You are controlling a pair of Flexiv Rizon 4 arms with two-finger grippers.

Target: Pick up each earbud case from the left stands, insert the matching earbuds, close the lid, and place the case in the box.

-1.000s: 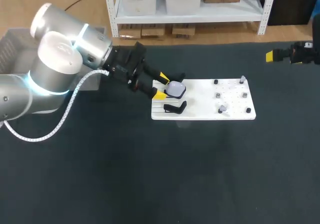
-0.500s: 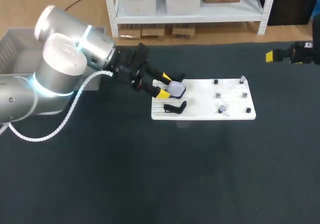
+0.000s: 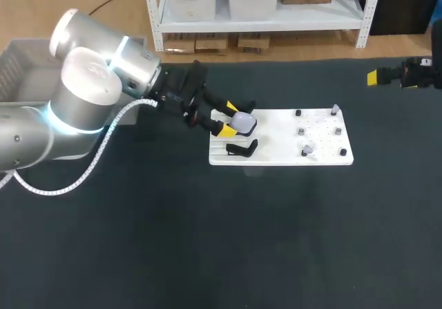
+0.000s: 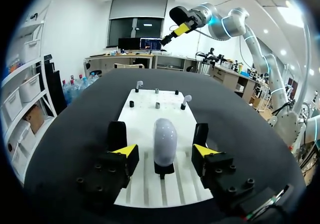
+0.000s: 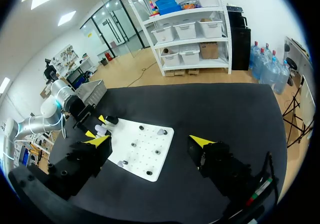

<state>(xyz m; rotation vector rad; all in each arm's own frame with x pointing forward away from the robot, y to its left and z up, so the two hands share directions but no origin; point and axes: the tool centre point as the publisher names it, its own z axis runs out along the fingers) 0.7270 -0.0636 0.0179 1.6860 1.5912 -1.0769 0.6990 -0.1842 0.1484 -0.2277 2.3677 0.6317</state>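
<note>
A white earbud case (image 3: 243, 122) stands closed on a black stand at the left end of the white board (image 3: 283, 158). My left gripper (image 3: 226, 118) is open around it. In the left wrist view the case (image 4: 165, 134) sits between the yellow-tipped fingers (image 4: 126, 152) with a gap on each side. Two white earbuds (image 3: 335, 108) (image 3: 307, 148) sit on pegs at the board's right end. My right gripper (image 3: 387, 76) hangs open and empty at the far right, well off the board, and its own view shows the jaws (image 5: 150, 143) wide apart.
A second black stand (image 3: 242, 148) beside the case holds nothing. A grey box (image 3: 17, 63) sits at the table's far left behind my left arm. Small black pegs (image 3: 298, 113) dot the board. Dark tabletop spreads in front of the board.
My left arm has edged slightly towards the board and its fingers stand a little closer around the case. The case and the right arm have not moved.
</note>
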